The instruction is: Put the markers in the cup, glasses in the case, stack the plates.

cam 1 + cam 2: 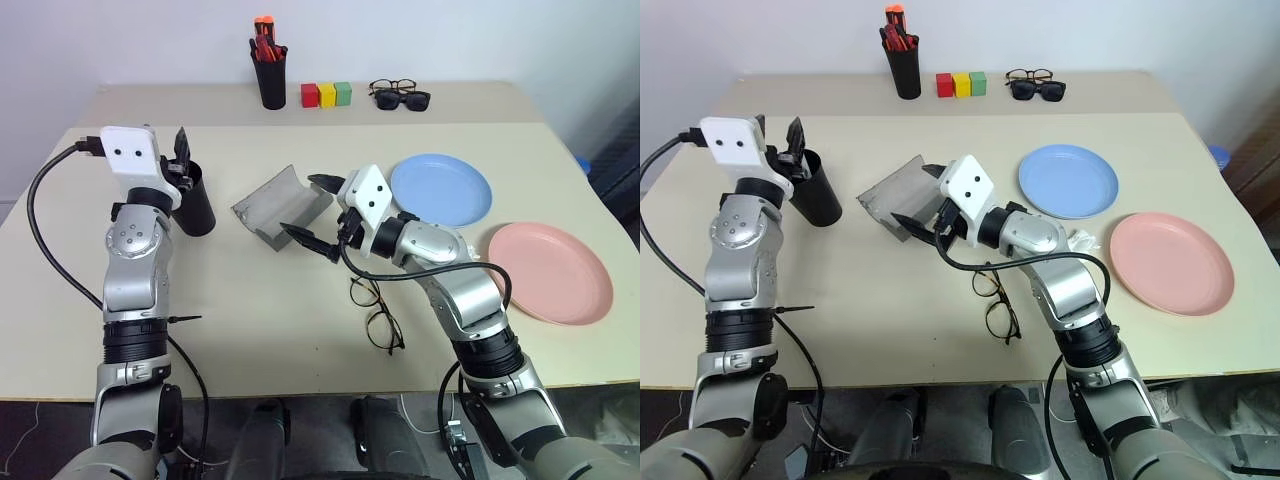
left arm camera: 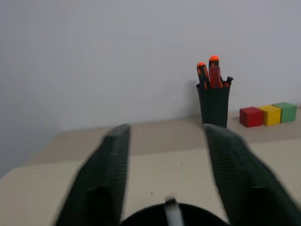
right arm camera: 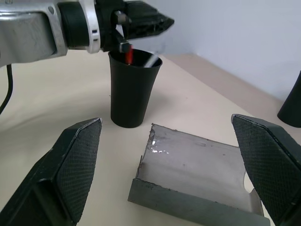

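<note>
Left gripper (image 1: 180, 150) poised just above the rim of the cup (image 1: 195, 205), fingers apart with nothing between them. Inside the cup, seen from the right wrist, the red end of one of the markers (image 3: 129, 55) and a pale tip beside it. Cup upright on the table (image 1: 300, 330), near its left side.

Right gripper (image 1: 312, 213) level and spread wide, empty, one finger either side of the near end of the case (image 1: 282, 208). Case lying open, hollow side up, nothing in it, between the cup and the light blue plate (image 1: 441, 190). The fingers do not touch the case.

Glasses (image 1: 376, 313) flat on the table just below the right forearm, nearer the front edge than the case, apart from the gripper.

Pink plate (image 1: 549, 272) lying beside the blue plate toward the right edge, the two unstacked.

At the far edge: a narrower black cup of orange-red-handled tools (image 1: 268, 70), three small blocks (image 1: 326, 95) in red, yellow and green, sunglasses (image 1: 403, 100) and dark-rimmed glasses (image 1: 392, 86).
</note>
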